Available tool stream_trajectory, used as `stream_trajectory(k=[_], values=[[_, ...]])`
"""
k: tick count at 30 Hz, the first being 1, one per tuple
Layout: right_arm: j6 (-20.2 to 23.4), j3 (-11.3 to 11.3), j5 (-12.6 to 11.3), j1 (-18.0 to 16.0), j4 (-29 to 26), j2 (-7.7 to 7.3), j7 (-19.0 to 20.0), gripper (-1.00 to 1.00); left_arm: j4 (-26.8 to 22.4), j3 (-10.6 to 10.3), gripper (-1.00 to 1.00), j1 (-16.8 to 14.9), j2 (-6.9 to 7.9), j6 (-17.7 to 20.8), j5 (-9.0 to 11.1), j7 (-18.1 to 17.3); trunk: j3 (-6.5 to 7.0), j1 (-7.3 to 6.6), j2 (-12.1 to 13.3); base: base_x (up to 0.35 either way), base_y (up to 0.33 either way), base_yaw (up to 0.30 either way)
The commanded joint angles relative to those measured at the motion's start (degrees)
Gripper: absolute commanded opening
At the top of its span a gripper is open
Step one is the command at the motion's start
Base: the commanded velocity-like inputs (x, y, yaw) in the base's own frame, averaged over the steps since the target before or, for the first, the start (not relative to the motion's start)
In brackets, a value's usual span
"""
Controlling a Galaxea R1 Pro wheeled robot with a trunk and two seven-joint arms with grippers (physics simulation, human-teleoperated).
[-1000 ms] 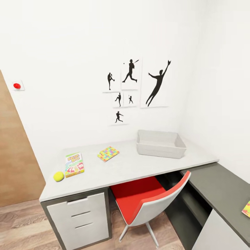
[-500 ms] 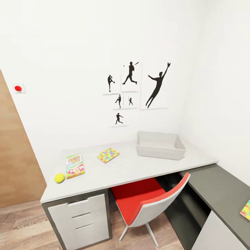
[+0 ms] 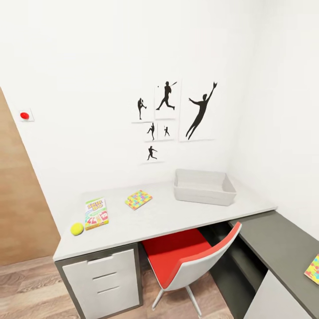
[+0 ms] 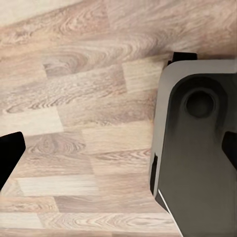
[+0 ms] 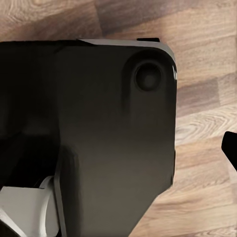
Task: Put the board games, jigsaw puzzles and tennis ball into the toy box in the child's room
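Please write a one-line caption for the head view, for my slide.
Desk with tennis ball, board game, jigsaw puzzle and empty toy box.

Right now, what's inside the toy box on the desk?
The toy box looks empty: only bare grey inner walls show. Its near wall hides the floor, so something flat could lie there.

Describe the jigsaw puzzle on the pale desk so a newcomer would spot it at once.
On the pale table under the baseball prints, look left of the grey toy box. The jigsaw puzzle is the flat square of many small coloured pieces, unlike the lettered board game.
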Motion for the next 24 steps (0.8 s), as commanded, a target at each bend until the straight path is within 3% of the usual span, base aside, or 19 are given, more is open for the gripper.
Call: stream_trajectory(k=[1,13,24], values=[[-0.26,-0.07,-0.09,-0.02,0.0,0.0,0.08,1.0,-0.11,0.02,1.0,-0.02,-0.02,0.15,0.06,0.1,0.11,-0.22,0.36,0.0,0.0,0.0],[-0.34,-0.1,-0.16,-0.02,0.0,0.03,0.0,1.0,-0.11,-0.14,1.0,-0.06,0.01,-0.17,0.04,-0.45,2.27,-2.86,5.18,0.0,0.0,0.0],[-0.6,-0.1,-0.16,-0.02,0.0,-0.01,0.1,1.0,-0.11,-0.1,1.0,-0.07,0.07,-0.24,0.12,-4.26,4.24,-5.27,9.59,0.0,0.0,0.0]])
